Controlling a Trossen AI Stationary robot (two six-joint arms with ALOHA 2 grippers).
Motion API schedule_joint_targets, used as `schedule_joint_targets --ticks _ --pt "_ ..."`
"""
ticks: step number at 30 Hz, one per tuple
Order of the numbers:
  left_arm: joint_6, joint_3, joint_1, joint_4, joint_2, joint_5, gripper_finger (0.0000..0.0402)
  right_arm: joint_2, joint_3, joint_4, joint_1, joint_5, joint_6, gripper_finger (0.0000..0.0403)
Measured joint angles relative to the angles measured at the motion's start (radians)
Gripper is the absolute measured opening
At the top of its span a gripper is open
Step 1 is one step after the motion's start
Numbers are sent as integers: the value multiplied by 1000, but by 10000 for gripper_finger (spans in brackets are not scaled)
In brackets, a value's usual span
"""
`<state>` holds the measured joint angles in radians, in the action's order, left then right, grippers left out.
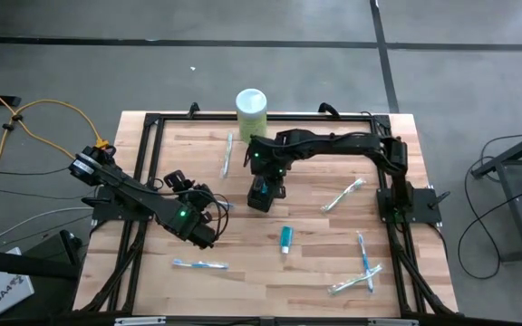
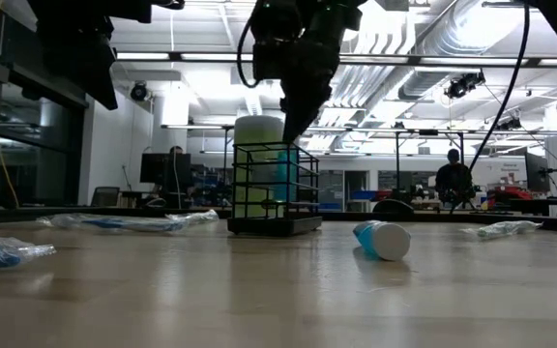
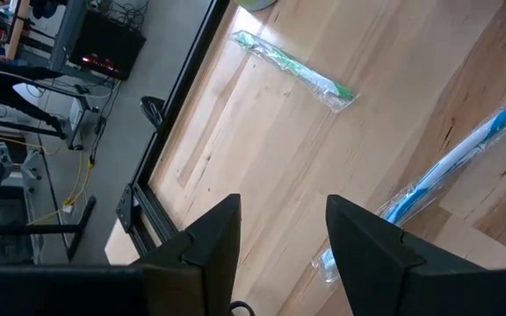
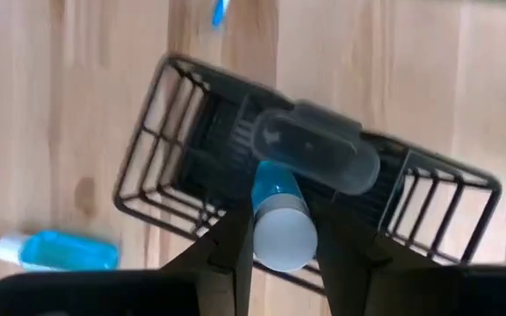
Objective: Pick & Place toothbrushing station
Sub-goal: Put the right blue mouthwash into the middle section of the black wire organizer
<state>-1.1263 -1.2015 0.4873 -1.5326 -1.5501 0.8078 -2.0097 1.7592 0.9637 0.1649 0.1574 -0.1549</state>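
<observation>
The wooden table point(image 1: 306, 172) has a black frame running along its edges, and grey floor lies all around it. A tall pale green canister point(image 1: 251, 107) with a white lid stands right at the far edge, near the middle. Close in front of it, near the table's middle, stands the small black wire holder point(image 1: 259, 196). The right gripper point(image 4: 275, 237) hangs straight over the holder, and its two dark fingers squeeze a teal tube point(image 4: 276, 215) with a white cap. The tube points down into the holder, with its cap end between the fingers. In the low view a bit of teal shows inside the wire walls, with the green canister behind them. The holder's other section looks bare in the right wrist view. The left gripper point(image 3: 279, 237) hovers toward the left side of the table, and its fingers are spread apart with nothing between them. A second teal tube point(image 1: 285, 239) lies flat on the wood just in front of the holder. Toothbrushes in clear wrap lie scattered about: one point(image 1: 227, 154) beside the canister, one point(image 1: 343, 195) to the right of the holder, one point(image 1: 199, 264) near the front edge, and two point(image 1: 364, 264) crossing each other near the front right corner. Another wrapped toothbrush lies on the wood between the left gripper and the holder.
</observation>
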Motion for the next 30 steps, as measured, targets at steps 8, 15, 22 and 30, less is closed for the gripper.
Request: schedule_joint_targets --ticks 8,15,22,30 --pt "0 0 0 0 0 0 160 -14 -27 -18 0 4 9 88" --pt "3 0 0 0 0 0 160 -14 -28 -10 0 -2 18 88" --pt "2 0 0 0 0 0 160 -14 -28 -11 0 -2 20 90" --pt "0 0 0 0 0 -8 160 -13 -28 -11 0 -11 20 97"
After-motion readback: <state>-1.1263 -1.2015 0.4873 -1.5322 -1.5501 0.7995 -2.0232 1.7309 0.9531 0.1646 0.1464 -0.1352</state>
